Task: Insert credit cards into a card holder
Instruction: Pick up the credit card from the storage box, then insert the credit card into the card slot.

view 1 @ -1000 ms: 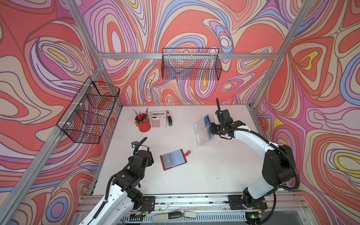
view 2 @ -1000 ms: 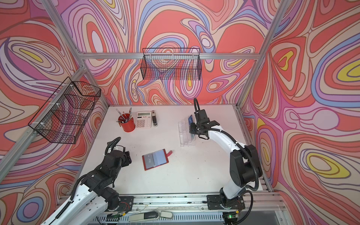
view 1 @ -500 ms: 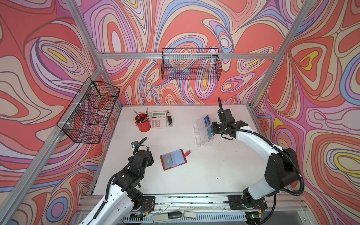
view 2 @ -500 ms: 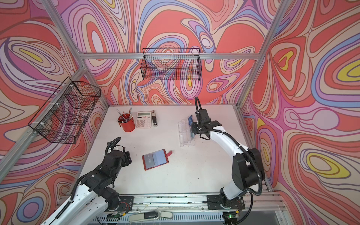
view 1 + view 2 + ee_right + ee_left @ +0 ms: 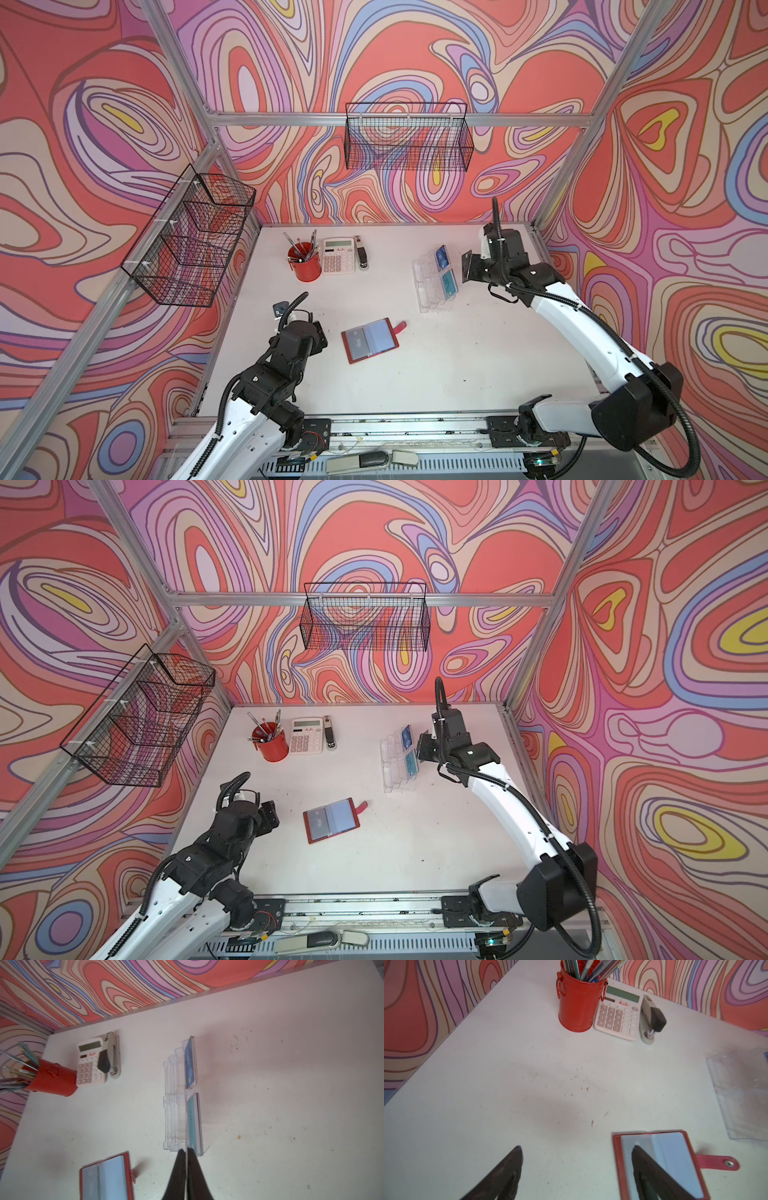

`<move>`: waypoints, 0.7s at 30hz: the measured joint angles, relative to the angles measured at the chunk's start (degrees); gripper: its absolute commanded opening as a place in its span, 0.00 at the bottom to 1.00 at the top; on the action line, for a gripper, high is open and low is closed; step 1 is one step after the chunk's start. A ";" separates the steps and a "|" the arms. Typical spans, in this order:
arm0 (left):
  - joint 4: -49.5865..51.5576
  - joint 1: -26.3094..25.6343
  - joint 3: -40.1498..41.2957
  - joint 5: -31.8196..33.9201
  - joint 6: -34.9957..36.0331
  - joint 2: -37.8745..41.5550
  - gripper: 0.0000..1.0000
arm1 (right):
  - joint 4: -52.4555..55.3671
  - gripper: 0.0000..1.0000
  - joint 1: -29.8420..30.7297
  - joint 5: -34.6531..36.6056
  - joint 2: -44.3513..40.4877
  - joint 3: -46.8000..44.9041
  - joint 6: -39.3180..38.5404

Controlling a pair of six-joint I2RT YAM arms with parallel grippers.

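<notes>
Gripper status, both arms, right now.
Left gripper: open, holding nothing.
Right gripper: closed on what looks like a greyish card, seen edge-on between its fingers in the right wrist view.

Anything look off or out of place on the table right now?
Nothing spilled or damaged. The card holder lies open and askew to the table edges. The right pincer is shut on a credit card beside the acrylic stand. Only scuff marks on the table.
</notes>
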State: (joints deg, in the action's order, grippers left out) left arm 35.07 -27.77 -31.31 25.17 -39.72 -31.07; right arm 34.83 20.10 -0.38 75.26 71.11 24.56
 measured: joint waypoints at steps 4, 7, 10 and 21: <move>0.52 0.00 -0.55 -4.17 -8.13 -0.63 0.99 | -4.31 0.00 6.69 -1.07 -1.25 -1.79 2.84; 1.97 0.00 -0.55 -7.65 -16.24 -2.69 1.00 | -9.20 0.00 14.23 -2.29 0.00 -4.74 5.22; 2.45 0.00 -0.55 -11.65 -22.58 -5.53 1.00 | -15.96 0.00 20.70 -3.69 3.04 -8.76 8.28; -4.20 0.00 9.18 -20.74 -35.80 -9.01 0.99 | -36.79 0.00 28.59 -9.05 19.19 -19.04 18.01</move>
State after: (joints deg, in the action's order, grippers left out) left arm 30.87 -27.77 -22.13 4.43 -75.53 -40.07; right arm -1.96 48.69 -9.43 94.45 52.07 42.57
